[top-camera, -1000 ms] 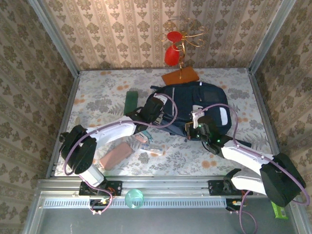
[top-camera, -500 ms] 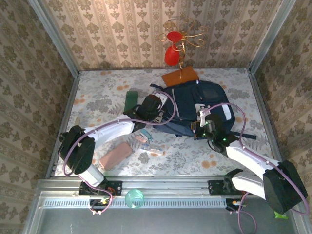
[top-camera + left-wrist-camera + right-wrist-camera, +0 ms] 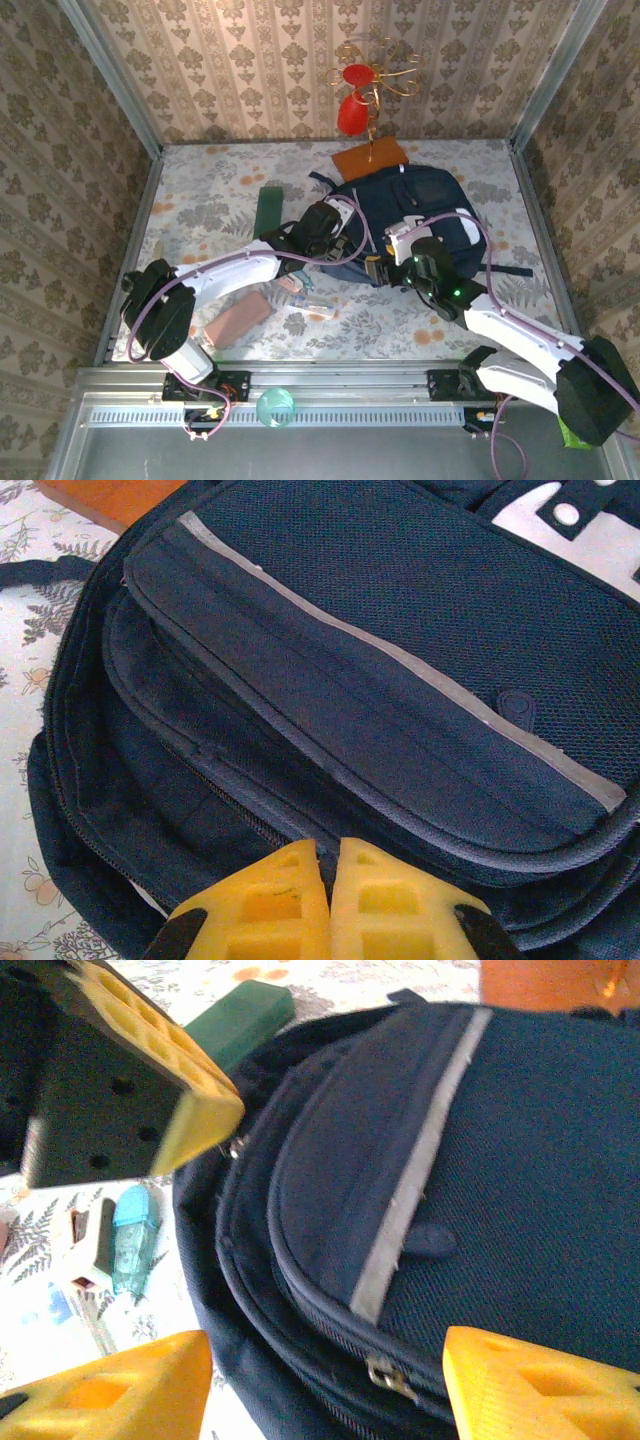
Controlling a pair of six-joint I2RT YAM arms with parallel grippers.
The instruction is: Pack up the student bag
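Student bag [image 3: 430, 205] sits toward the back right of the surface [image 3: 200, 200]. It is the biggest thing we see, and it lies slanted, with one end near the middle and the other end far right.

Going from left to right, we count one pink case [image 3: 238, 320] and one green box [image 3: 270, 207]. Next comes the left gripper [image 3: 325, 865]. Its two yellow fingers are pressed together, right on the zip line at the bag's left end. We cannot tell if a bit of zip is caught between them.

Just in front of it lie some small bits [image 3: 305, 298], too mixed up for us to count. Then we see one orange book [image 3: 370, 157] touching the bag's back edge, and one red ornament [image 3: 352, 110] behind it.

Last is the right gripper [image 3: 328, 1355], with its fingers spread wide and nothing in them. The bag lies straight ahead of it. One little zip pull [image 3: 388, 1374] sits just between its fingers. We think this gripper is best placed to take that pull, while the left one stays at the bag's end.

We count one bag and two grippers.
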